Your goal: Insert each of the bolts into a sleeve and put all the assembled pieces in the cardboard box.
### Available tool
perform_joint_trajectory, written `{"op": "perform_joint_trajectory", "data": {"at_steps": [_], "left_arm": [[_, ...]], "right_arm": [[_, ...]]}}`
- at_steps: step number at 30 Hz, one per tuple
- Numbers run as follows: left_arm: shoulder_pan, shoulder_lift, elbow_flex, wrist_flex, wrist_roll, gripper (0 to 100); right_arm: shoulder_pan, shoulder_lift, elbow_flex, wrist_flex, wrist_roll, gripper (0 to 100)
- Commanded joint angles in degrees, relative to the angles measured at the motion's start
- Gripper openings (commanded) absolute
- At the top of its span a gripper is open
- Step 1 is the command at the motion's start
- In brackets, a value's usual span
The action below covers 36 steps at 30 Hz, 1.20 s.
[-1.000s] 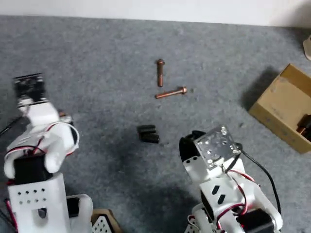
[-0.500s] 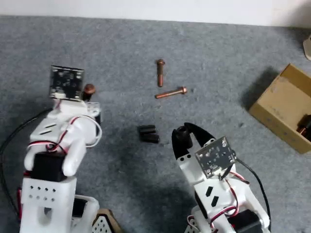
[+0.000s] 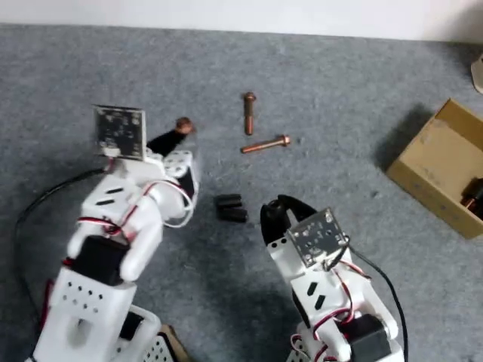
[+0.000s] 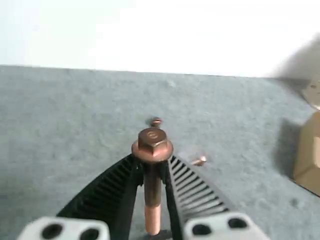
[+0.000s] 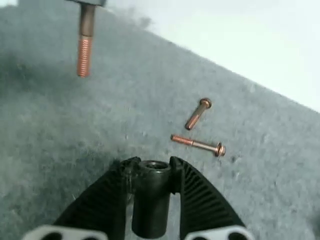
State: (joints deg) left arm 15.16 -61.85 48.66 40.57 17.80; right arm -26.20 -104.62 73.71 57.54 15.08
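Bolts and sleeves are mostly unpaired, so I judge the work to be in its early part. One bolt (image 4: 152, 150) is clamped between the fingers of the left gripper (image 4: 152, 167), with its hex head at the fingertips, held up off the counter (image 3: 339, 75). One black sleeve (image 5: 150, 200) is clamped between the fingers of the right gripper (image 5: 151, 166), its open bore facing outward. The held bolt and the held sleeve are apart, so this insertion is not yet made, though each arm has its half in hand.

Two loose bolts lie on the counter beyond the arms, one (image 3: 249, 113) pointing away and the other (image 3: 266, 144) crosswise just beside it. Two spare sleeves (image 3: 230, 207) lie touching each other between the arms.

The cardboard box (image 3: 438, 162) sits at the right edge, well apart from the loose parts. A dark thing (image 3: 474, 192) shows inside it at the frame's edge. It may be a finished piece, but I cannot tell.

By this count, three insertions and three trips to the box remain.
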Motion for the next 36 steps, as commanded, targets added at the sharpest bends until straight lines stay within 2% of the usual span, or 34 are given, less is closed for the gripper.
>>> {"op": "perform_joint_trajectory", "data": {"at_steps": [1, 4, 6, 13, 17, 22, 25, 28, 36], "left_arm": [[2.7, -0.7, 1.0, -3.0, 0.9, 1], [2.6, -0.7, 3.7, -4.1, 0.8, 1], [2.5, -0.7, 6.0, -7.6, 1.2, 1], [2.6, -0.7, 19.2, -32.1, 1.0, 1], [2.8, -0.7, 23.3, -40.8, 1.2, 1], [3.0, -0.7, 25.6, -44.6, 1.2, 1], [3.0, -0.7, 25.9, -45.5, 1.3, 1], [3.1, -0.7, 26.0, -45.5, 1.3, 1], [3.1, -0.7, 25.9, -46.7, 1.3, 1]], "right_arm": [[-0.2, -0.6, 0.7, -1.7, 1.1, 0.5], [-0.2, -0.6, 1.1, -1.7, 1.5, 0.5], [-0.2, -0.6, 1.0, -2.1, 1.5, 0.5], [2.9, -0.6, 10.2, -17.2, 1.5, 0.5], [6.7, -0.6, 16.7, -26.9, 1.5, 0.5], [7.0, -0.6, 20.6, -34.2, 1.2, 0.5], [7.1, -0.6, 22.0, -37.9, -2.3, 0.5], [7.0, -0.6, 22.3, -38.5, -4.7, 0.5], [4.4, -0.6, 22.5, -38.6, -4.5, 0.5]]}}
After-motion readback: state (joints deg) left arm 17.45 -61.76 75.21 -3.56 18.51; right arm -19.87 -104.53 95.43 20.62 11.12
